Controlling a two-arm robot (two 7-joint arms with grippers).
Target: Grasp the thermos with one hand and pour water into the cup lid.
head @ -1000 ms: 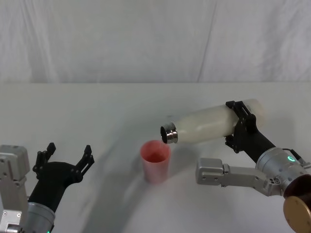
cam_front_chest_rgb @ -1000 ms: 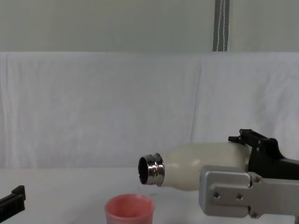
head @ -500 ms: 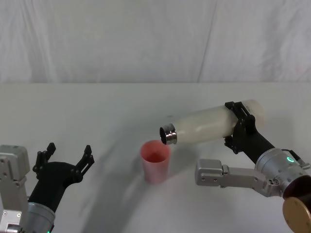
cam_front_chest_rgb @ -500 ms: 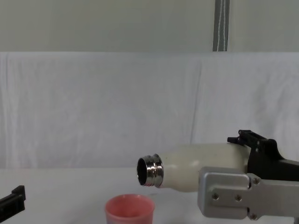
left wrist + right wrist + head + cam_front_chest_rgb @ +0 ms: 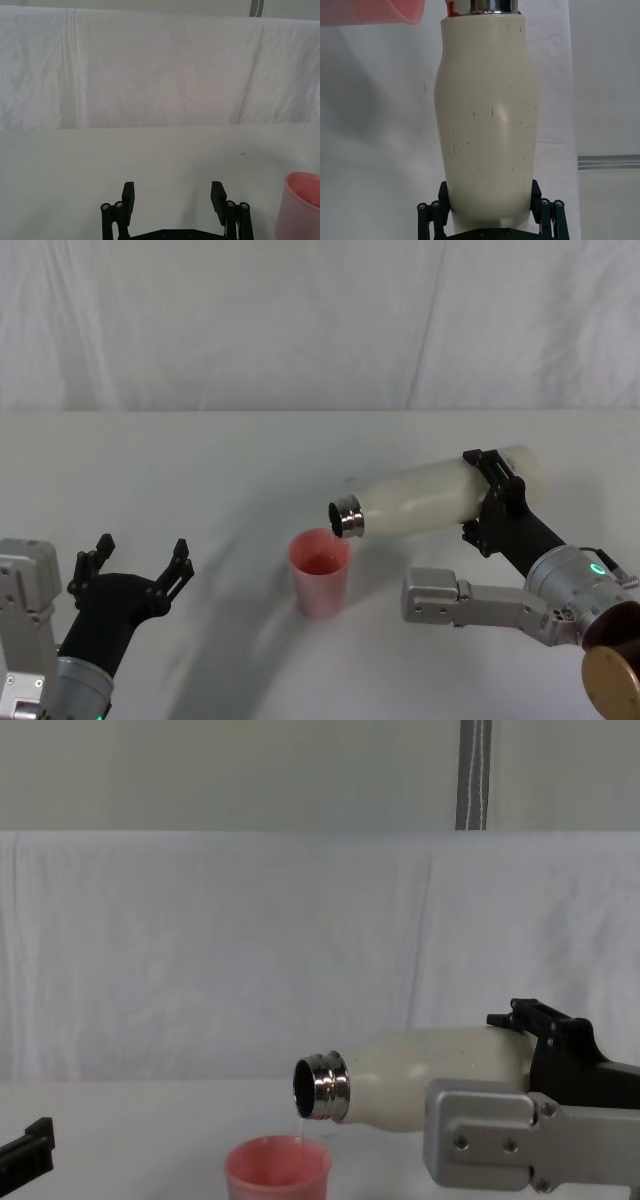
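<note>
White table [image 5: 200, 460], cloth-draped at the rear. Directly on it: salmon-pink cup lid [image 5: 320, 572], upright, near centre.

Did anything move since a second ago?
Hardly: the thermos, shut in the right end effector, shifted only slightly over the cup lid; a thin stream of water now shows below its mouth. The open left end effector and the cup stayed put.
</note>
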